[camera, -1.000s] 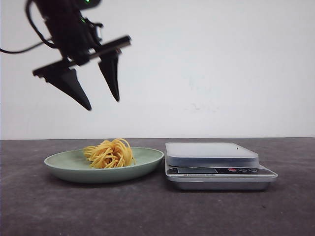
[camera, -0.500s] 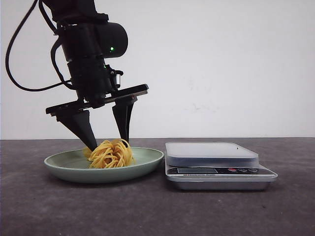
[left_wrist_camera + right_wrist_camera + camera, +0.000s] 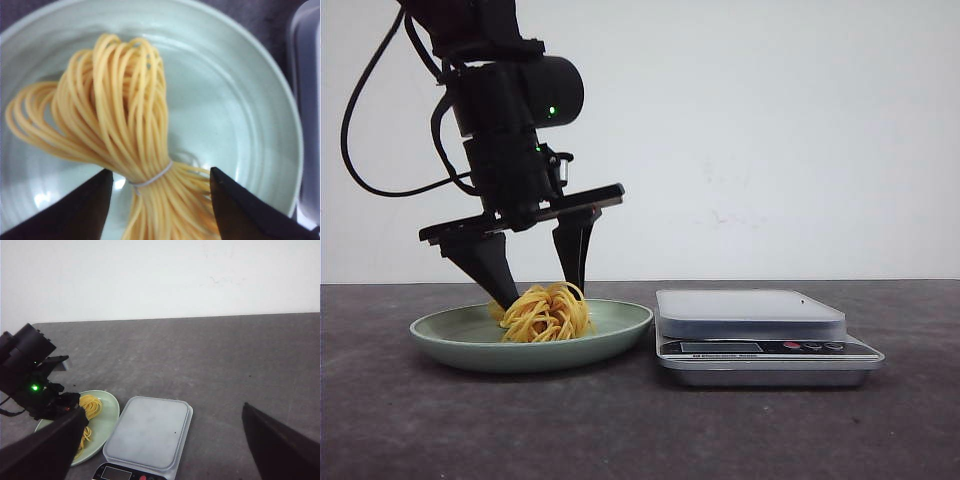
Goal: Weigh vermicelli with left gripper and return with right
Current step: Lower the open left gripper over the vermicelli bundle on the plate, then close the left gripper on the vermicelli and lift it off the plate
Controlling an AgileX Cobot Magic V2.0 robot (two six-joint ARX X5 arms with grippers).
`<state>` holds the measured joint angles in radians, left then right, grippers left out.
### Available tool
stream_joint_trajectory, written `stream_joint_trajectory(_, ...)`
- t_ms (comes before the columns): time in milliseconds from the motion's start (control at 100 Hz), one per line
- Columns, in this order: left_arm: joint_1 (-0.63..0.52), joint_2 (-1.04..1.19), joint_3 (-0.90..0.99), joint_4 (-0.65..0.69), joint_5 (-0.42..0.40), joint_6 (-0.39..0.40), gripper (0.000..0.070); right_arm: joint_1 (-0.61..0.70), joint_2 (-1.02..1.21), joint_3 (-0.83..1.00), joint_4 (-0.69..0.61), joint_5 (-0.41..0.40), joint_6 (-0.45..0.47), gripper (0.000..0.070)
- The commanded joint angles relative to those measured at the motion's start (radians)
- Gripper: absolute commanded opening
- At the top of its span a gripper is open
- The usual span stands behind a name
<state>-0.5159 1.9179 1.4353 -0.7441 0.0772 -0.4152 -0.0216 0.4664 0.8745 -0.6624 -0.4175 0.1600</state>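
Task only starts: left end effector [image 3: 540, 292] open around noodles [image 3: 543, 312] on plate [image 3: 620, 325], scale [image 3: 750, 318] at 3 o'clock w/ nothing on it, right end effector [image 3: 160, 440] open, weighing & return left.

Front view looks level and low across the dark grey counter [image 3: 640, 430]; left wrist hangs close over the pale green plate [image 3: 240, 100]; right wrist looks down from afar, sharing that plate [image 3: 107, 420].

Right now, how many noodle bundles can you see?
1: the yellow-orange vermicelli nest lies on the pale green plate, between the open left pincer's fingers.
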Motion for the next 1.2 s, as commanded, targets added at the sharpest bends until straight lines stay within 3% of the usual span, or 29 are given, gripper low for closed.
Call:
stream_joint_trajectory(0, -0.009, 0.032, 0.021, 0.002, -0.002, -0.01, 0.0353, 0.001, 0.004, 0.022, 0.008, -0.002, -0.012, 0.0635)
stream_joint_trajectory(90, -0.009, 0.034, 0.021, 0.013, -0.003, -0.009, 0.03, 0.001, 0.004, 0.022, 0.008, -0.001, -0.013, 0.0634)
stream_joint_trajectory(190, -0.009, 0.033, 0.021, 0.026, 0.008, -0.005, 0.0, 0.001, 0.004, 0.022, 0.008, -0.001, -0.014, 0.0625)
stream_joint_trajectory(520, -0.012, -0.013, 0.076, -0.003, 0.037, 0.038, 0.0011, 0.001, 0.004, 0.022, 0.006, 0.0, -0.014, 0.0615)
stream_joint_trajectory(650, -0.015, -0.097, 0.128, 0.011, 0.103, 0.046, 0.0011, 0.0, 0.004, 0.022, 0.003, -0.001, -0.015, 0.0615)
stream_joint_trajectory(780, -0.026, -0.166, 0.169, 0.087, 0.259, -0.018, 0.0011, 0.0, 0.004, 0.022, 0.003, -0.001, -0.014, 0.0615)
stream_joint_trajectory(890, -0.053, -0.174, 0.19, 0.148, 0.273, -0.081, 0.0011, 0.001, 0.004, 0.022, 0.003, -0.002, -0.012, 0.0615)
stream_joint_trajectory(1040, -0.106, -0.143, 0.191, 0.233, 0.359, -0.139, 0.0011, 0.0, 0.002, 0.024, 0.003, -0.002, -0.011, 0.0615)
stream_joint_trajectory(1189, -0.151, -0.097, 0.191, 0.279, 0.358, -0.164, 0.0011, 0.0, 0.002, 0.024, -0.006, -0.002, -0.011, 0.0615)
